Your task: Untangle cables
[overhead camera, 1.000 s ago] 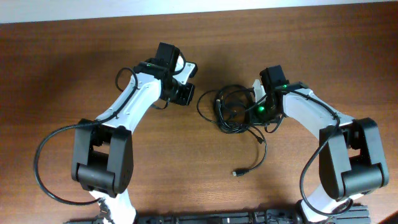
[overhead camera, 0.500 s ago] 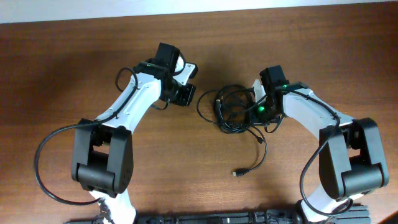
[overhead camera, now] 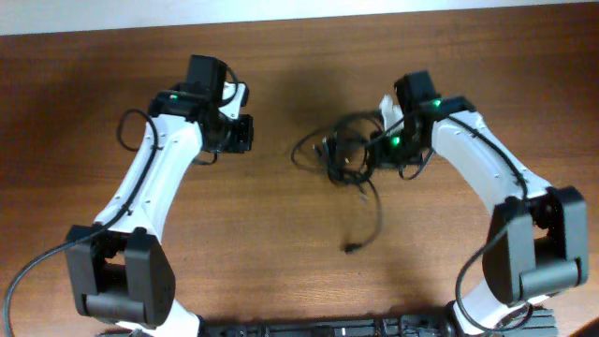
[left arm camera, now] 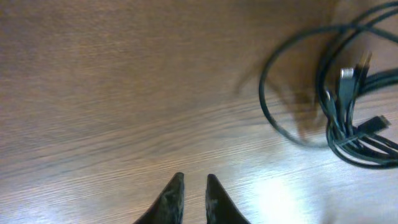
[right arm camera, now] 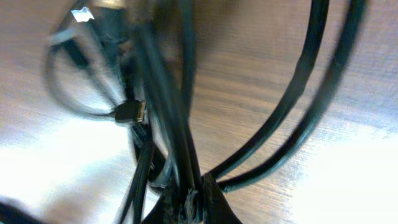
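The cables (overhead camera: 342,154) form a black tangled bundle at the table's middle, and one strand trails down to a small plug (overhead camera: 348,247). My right gripper (overhead camera: 374,154) is at the bundle's right edge. In the right wrist view it (right arm camera: 188,198) is shut on several black cords of the cables (right arm camera: 168,112), which fan upward from the fingertips. My left gripper (overhead camera: 245,134) stands well left of the bundle. In the left wrist view it (left arm camera: 193,180) shows a narrow gap over bare wood with nothing in it. The cables (left arm camera: 348,118) and a silver plug (left arm camera: 346,73) lie to the far right.
The wooden table (overhead camera: 281,243) has a pale strip along its far edge (overhead camera: 299,14). Thicker black arm wires loop at the bottom left (overhead camera: 23,281) and beside the right base (overhead camera: 465,262). A dark bar (overhead camera: 328,328) runs along the front edge.
My left arm has swung left, away from the bundle, and its jaws have parted slightly. The right gripper has shifted the bundle a little upward, and the trailing plug has slid left.
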